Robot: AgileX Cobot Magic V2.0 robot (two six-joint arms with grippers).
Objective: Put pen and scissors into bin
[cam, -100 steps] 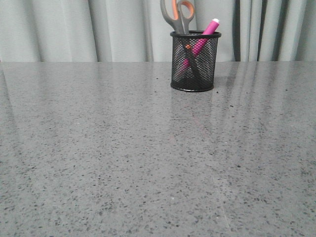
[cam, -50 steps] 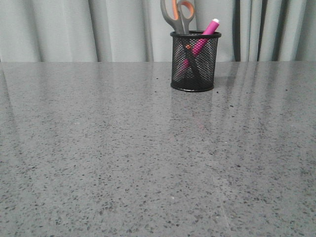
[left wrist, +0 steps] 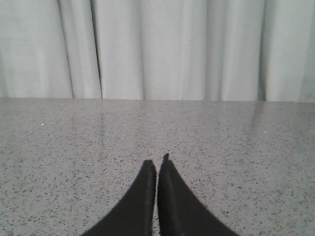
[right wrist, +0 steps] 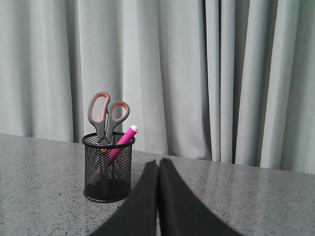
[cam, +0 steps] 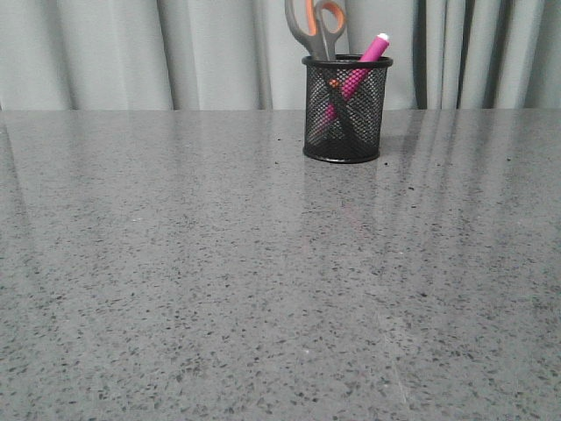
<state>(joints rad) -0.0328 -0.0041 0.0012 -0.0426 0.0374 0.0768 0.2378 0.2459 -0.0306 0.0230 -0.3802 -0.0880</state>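
Observation:
The black mesh bin (cam: 345, 110) stands at the far middle of the grey table. The pink pen (cam: 355, 77) leans inside it, its tip above the rim. The scissors (cam: 316, 28) stand in it, blades down, grey and orange handles up. The right wrist view shows the same bin (right wrist: 108, 169), pen (right wrist: 121, 142) and scissors (right wrist: 106, 115). My right gripper (right wrist: 158, 162) is shut and empty, apart from the bin. My left gripper (left wrist: 157, 160) is shut and empty over bare table. Neither gripper shows in the front view.
Pale grey curtains (cam: 131, 53) hang behind the table's far edge. The speckled grey tabletop (cam: 263, 281) stretches from the bin toward the front.

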